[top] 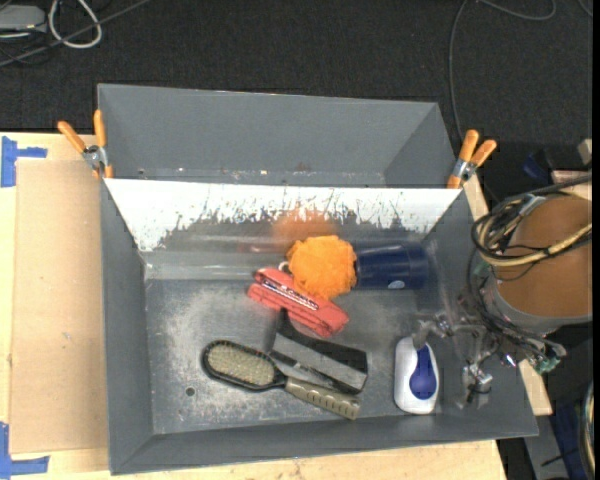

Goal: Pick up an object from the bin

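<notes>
My gripper (473,360) hangs low at the bin's right wall, near the front right corner. Just to its left, a small gap away, a white thing with a blue top (416,376) lies on the floor. Behind that, against the back slope, rests a dark blue cylinder (392,267). Nothing shows in the gripper.
An orange fuzzy ball (322,265) sits mid-bin on a flat red tool (298,301). In front lie a black block (320,359) and an oval hairbrush (242,365) with a grey handle. The bin's left end is bare floor. The arm's orange cover bulges outside the right wall.
</notes>
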Tool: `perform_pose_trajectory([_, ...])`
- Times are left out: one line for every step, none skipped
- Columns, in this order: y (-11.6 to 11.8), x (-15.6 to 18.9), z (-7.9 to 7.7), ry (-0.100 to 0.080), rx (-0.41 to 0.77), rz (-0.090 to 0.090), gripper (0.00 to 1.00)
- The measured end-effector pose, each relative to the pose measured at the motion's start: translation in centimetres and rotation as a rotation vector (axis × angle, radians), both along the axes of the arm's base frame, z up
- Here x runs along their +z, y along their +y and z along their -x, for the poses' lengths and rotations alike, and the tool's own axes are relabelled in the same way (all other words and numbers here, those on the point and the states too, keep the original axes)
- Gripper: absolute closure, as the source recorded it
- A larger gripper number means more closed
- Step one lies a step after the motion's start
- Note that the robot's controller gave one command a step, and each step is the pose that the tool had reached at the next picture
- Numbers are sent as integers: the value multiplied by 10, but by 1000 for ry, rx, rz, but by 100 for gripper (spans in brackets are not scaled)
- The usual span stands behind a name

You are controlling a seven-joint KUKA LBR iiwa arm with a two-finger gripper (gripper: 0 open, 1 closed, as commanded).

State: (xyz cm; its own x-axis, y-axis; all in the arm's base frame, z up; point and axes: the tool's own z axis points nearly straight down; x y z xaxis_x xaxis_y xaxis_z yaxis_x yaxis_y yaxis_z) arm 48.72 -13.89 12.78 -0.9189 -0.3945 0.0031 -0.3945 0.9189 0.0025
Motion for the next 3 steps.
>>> perform_pose_trajectory([5,-8,3,8,23,-1,0])
perform_pose_trajectory([11,-46,-9,2,323,-3,0])
perform_pose_trajectory([18,-58,-18,4,203,-4,100])
